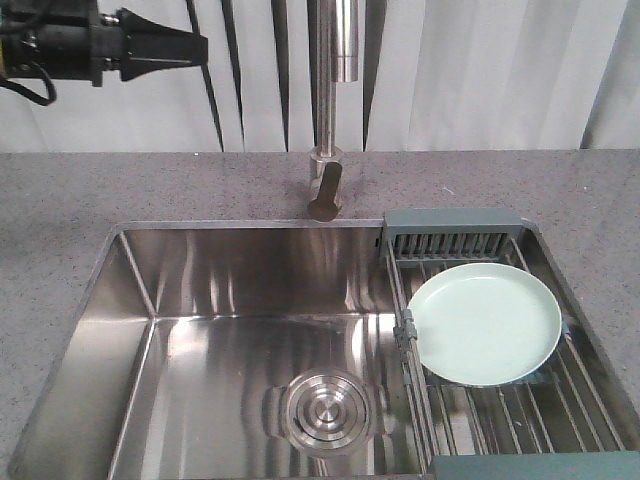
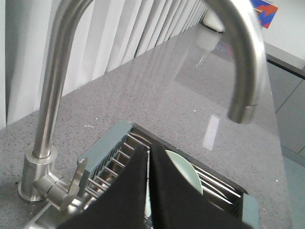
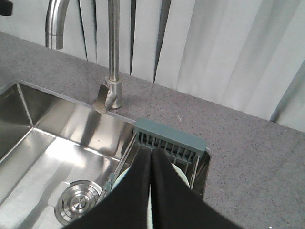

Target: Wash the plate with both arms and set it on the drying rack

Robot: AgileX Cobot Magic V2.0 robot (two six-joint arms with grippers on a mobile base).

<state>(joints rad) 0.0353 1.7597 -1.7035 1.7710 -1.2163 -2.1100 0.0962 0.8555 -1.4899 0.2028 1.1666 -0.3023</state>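
The plate (image 1: pixel 485 323) is pale mint, glossy, shallow-rimmed, lying flat on the drying rack (image 1: pixel 500 400) at the sink's (image 1: pixel 200 300) right end. Only the front view shows it whole; both wrist views catch slivers behind their tools. Left tool (image 2: pixel 148 157) and right tool (image 3: pixel 151 160) both pinched together, empty. Left of the rack, the basin is open down to the drain (image 1: pixel 325 410).

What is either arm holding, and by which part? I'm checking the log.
Nothing. The left gripper and right gripper are both shut on air, and the plate lies free on the rack.
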